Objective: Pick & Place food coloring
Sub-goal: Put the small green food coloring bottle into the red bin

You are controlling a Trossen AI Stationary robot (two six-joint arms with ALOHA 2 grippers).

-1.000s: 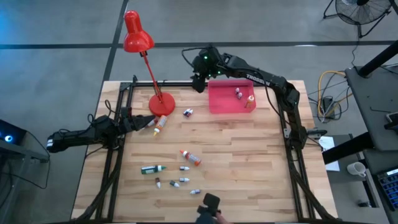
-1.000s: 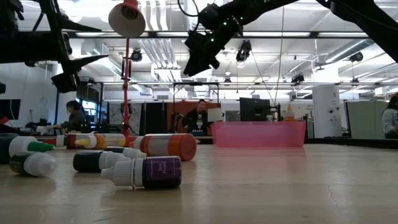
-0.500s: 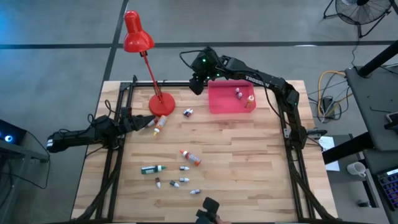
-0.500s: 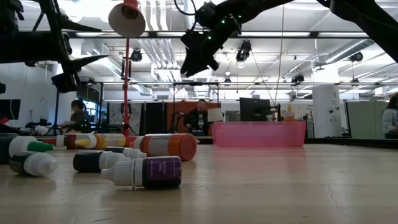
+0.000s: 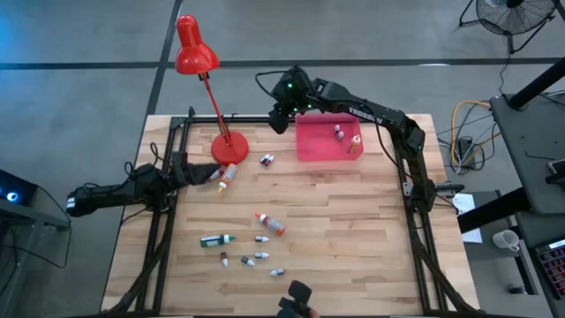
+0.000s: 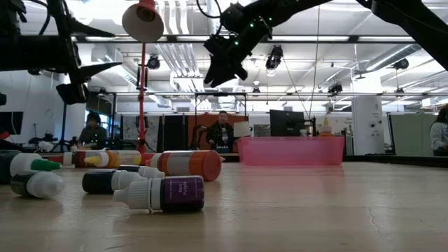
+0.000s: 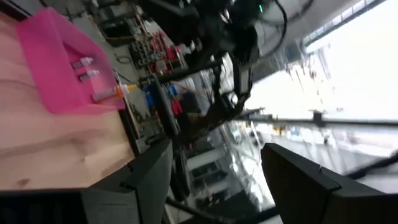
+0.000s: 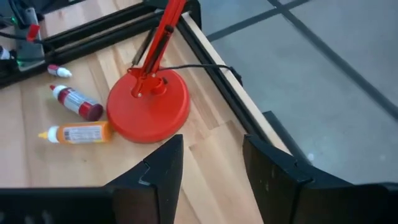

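**A:** What has changed over the last second?

**B:** Little. The right arm's dark two-finger gripper (image 5: 281, 113) has slid slightly away from the pink rectangular plastic tray (image 5: 311, 147), out toward the far table edge, then almost stopped. It hangs high in the air beyond the tray's corner. Its fingers (image 8: 163, 167) stand apart with nothing between them, so it is released and empty.

**A:** And what does that mean for the job?

**B:** I judge a drop-off is over and the arm is heading for another piece. The tray holds a few small dropper bottles (image 5: 338, 132) and an orange one along its side.

**A:** Where is the rest of the food coloring?

**B:** Mostly well apart from that gripper. An orange-red tube with a white body (image 5: 270, 223) lies mid-table, a dark green bottle (image 5: 214, 239) to the left of it, and tiny whitish-grey bottles (image 5: 257, 258) are scattered near the front edge. Two small bottles lie near the tray's left side, the nearest loose ones to the right gripper.

**A:** The left arm?

**B:** The left gripper (image 5: 199, 174) sits high over the left side of the table, just beside a yellow-orange labelled bottle (image 5: 228, 177) and the round base of the red desk lamp (image 5: 229, 146). Its fingers (image 7: 140, 177) are spread wide, gripping nothing
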